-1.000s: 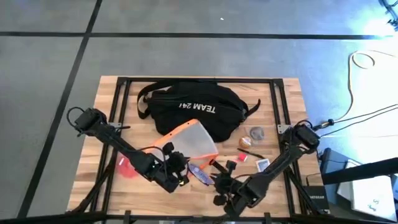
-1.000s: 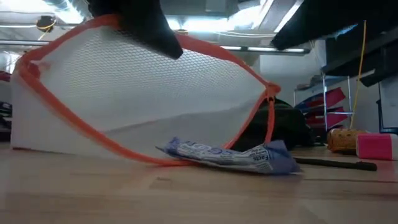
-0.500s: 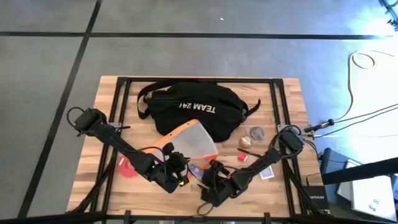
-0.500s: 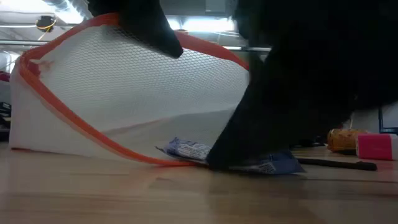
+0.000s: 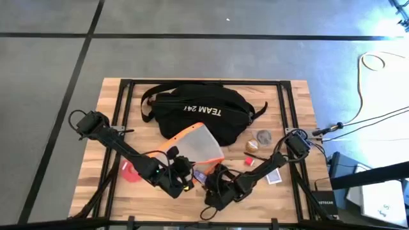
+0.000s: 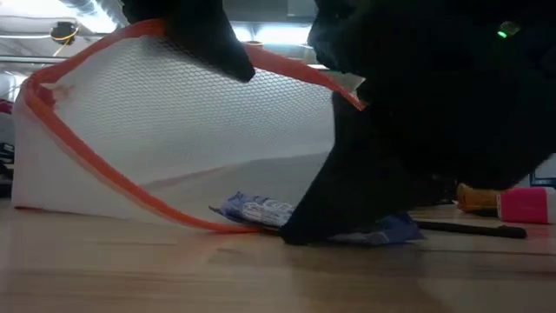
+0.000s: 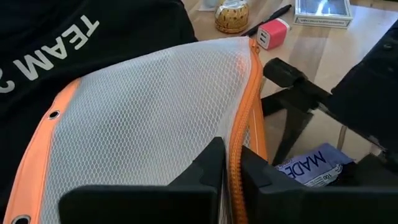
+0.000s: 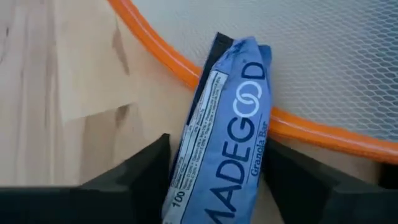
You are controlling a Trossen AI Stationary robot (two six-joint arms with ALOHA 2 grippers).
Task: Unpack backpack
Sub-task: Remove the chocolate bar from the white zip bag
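Observation:
The black backpack (image 5: 198,112) with white lettering lies at the table's far middle. Against its near side stands a translucent mesh pouch (image 5: 197,144) with orange trim. My left gripper (image 7: 231,163) is shut on that trim. A blue granola bar (image 8: 227,143) lies flat on the table, with one end at the pouch's orange lower edge (image 8: 186,71). My right gripper (image 8: 216,158) is open and low over the bar, one finger on each long side. The same right gripper (image 5: 209,182) sits just near the pouch in the high view. My left gripper pinches the pouch's orange zipper edge (image 7: 239,134) between its two fingers, at the pouch's raised near side. That edge is held up (image 6: 152,30), and the pouch's lower edge (image 6: 104,204) rests on the table. My right gripper straddles the bar's two long sides (image 8: 186,155); whether its fingers touch the bar, I cannot tell.
To the right of the pouch lie a pink block (image 5: 249,161), a black pen (image 6: 469,229), a brown round item (image 5: 252,146), a grey round item (image 5: 263,135) and a card (image 5: 273,177). A red object (image 5: 130,171) lies near the table's left.
My right gripper has gone toward the table's left edge and down, from beside the pouch to over the granola bar, which its fingers now stand around. My left gripper has kept the pouch's edge raised in the same place.

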